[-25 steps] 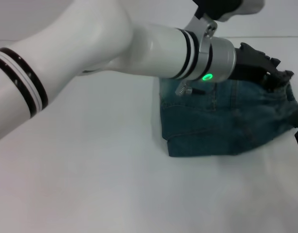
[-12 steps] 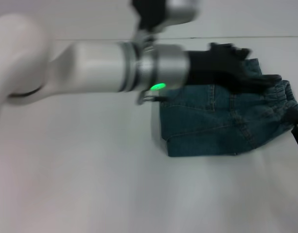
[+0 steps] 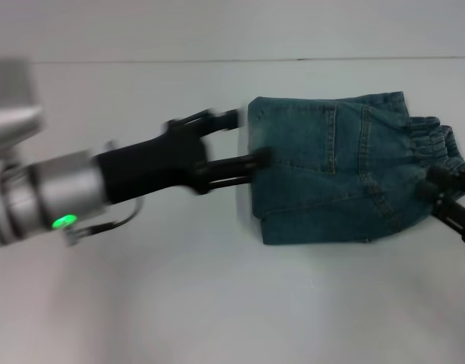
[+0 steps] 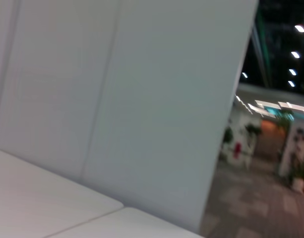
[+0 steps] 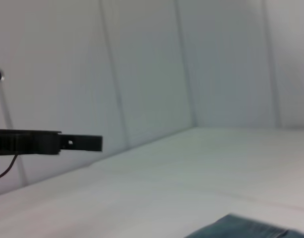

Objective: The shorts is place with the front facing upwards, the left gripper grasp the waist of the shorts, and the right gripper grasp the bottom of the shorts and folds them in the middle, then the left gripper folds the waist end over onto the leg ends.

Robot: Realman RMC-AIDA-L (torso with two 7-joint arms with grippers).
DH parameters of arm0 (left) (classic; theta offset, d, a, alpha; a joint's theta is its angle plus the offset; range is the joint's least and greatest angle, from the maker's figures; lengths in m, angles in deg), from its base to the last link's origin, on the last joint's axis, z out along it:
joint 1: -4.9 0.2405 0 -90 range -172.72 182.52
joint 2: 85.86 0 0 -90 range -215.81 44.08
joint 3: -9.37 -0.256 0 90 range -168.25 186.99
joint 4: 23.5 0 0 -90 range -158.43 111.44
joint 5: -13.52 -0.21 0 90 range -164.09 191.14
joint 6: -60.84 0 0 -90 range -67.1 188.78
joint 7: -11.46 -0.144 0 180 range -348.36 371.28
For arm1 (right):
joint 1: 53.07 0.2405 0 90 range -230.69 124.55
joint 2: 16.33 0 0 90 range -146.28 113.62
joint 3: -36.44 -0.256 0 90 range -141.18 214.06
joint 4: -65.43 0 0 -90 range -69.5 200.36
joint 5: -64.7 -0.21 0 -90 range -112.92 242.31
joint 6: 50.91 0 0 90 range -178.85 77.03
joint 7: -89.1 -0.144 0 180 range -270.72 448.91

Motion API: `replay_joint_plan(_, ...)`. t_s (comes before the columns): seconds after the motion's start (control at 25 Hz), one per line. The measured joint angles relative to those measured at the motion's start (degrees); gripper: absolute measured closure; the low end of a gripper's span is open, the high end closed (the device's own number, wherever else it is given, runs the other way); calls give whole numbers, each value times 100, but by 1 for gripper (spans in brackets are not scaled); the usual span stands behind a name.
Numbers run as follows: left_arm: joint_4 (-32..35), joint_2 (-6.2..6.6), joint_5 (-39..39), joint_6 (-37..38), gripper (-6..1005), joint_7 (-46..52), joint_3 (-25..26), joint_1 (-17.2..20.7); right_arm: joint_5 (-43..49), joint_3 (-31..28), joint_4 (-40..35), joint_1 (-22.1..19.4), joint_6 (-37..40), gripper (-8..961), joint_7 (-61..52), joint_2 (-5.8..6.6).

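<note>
Denim shorts [image 3: 346, 167] lie folded on the white surface [image 3: 217, 303]. The left claw [image 3: 243, 140], fingers spread and empty, hovers at their left edge; right claw [image 3: 452, 201] sits at their right, its state unclear.

white table [image 4: 37, 198] | white wall panels [image 4: 142, 99] behind | lit hallway [image 4: 271, 148] past panel edge

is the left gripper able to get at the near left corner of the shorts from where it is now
Probably yes. The left gripper is open beside the left edge of the folded shorts, and only bare table lies between it and that corner.
</note>
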Motion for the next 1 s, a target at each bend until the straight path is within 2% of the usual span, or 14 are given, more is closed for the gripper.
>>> replay_joint_plan(0.08, -367, 86, -32, 512, 110, -423, 503, 245, 342, 18, -287, 62, 73, 672, -329, -20)
replay_joint_plan(0.28, -1031, 415, -142, 1196, 111, -1230, 1043, 741, 756, 24, -832, 89, 413, 554, -835, -20)
replay_joint_plan(0.36, -1112, 510, -332, 1449, 111, -1320, 1230, 893, 849, 0, -1063, 50, 552, 507, -981, -16)
replay_joint_plan(0.4, -1112, 510, -332, 1449, 111, -1320, 1230, 893, 898, -15, -1154, 34, 607, 484, -1028, -16)
replay_joint_plan(0.44, -1099, 566, -735, 1715, 111, -1324, 1567, 1062, 950, -36, -1240, 16, 679, 460, -1070, -16)
replay_joint_plan(0.48, -1089, 571, -836, 1763, 111, -1313, 1656, 1089, 994, -63, -1309, -8, 759, 437, -1092, -17)
replay_joint_plan(0.56, -1069, 598, -1229, 1919, 110, -1276, 1998, 1174, 1020, -99, -1383, -42, 863, 224, -1100, -17)
replay_joint_plan(0.68, -1089, 625, -1697, 2075, 110, -1257, 2390, 1237, 1048, -131, -1433, -77, 963, 119, -1053, -13)
replay_joint_plan(0.8, -1085, 634, -1887, 2169, 110, -1254, 2505, 1264, 1081, -132, -1450, -80, 1008, 14, -1000, -4)
replay_joint_plan(1.0, -1078, 666, -1972, 2229, 110, -1249, 2520, 1272, 1190, -137, -1495, -81, 1076, 2, -983, -11)
